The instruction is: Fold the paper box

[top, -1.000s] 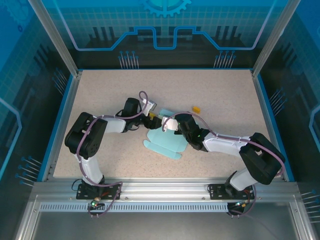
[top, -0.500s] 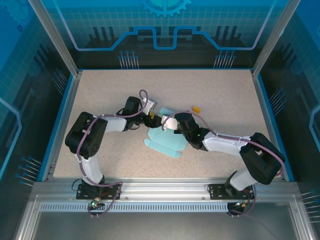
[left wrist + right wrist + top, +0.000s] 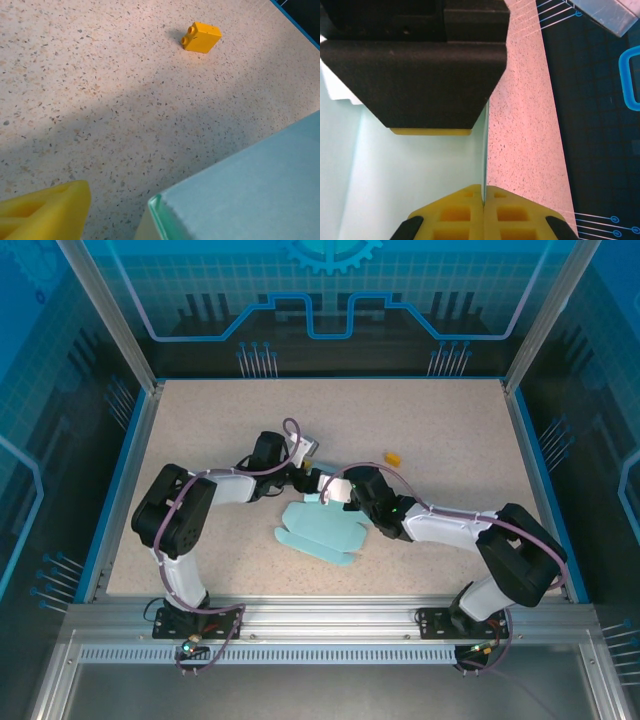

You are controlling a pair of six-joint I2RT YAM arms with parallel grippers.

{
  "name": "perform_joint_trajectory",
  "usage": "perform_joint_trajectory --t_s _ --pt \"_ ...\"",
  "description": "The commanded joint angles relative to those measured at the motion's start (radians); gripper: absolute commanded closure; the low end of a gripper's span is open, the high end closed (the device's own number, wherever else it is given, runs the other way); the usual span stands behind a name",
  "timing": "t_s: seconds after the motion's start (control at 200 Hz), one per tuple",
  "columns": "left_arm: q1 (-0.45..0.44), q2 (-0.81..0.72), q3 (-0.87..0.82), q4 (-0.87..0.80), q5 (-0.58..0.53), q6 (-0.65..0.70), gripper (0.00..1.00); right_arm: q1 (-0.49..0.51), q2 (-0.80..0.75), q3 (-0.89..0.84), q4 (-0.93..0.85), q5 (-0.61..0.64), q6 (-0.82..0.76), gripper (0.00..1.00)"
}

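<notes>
Paper box (image 3: 318,530), which we see as pale blue, smooth thin card with rounded flaps, lies near the middle of the speckled bench (image 3: 450,430). We find the right gripper (image 3: 484,191) clenched on one thin upright edge of it, while the left gripper (image 3: 308,476) stands released, its yellow finger (image 3: 45,212) clear of a card corner. Nearer the far edge sits a small studded yellow brick (image 3: 201,37).

Paper box (image 3: 250,195) corner near yellow gripper finger (image 3: 45,210) (small yellow brick (image 3: 201,37) well beyond)
</notes>
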Motion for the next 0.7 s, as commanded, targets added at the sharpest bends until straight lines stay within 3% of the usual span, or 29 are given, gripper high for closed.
perform_joint_trajectory --t_s 0.0,0.3,0.695 --pt "-0.005 -0.001 0.031 0.039 -0.021 0.018 0.26 0.010 0.005 0.021 -0.016 -0.093 0.005 1.00" --pt "0.001 -0.068 -0.051 -0.011 -0.097 0.077 0.23 -0.019 -0.016 0.014 -0.016 -0.073 -0.004 1.00" --pt "0.012 -0.144 -0.110 -0.032 -0.044 0.064 0.13 -0.035 -0.026 0.011 -0.016 -0.045 -0.011 1.00"
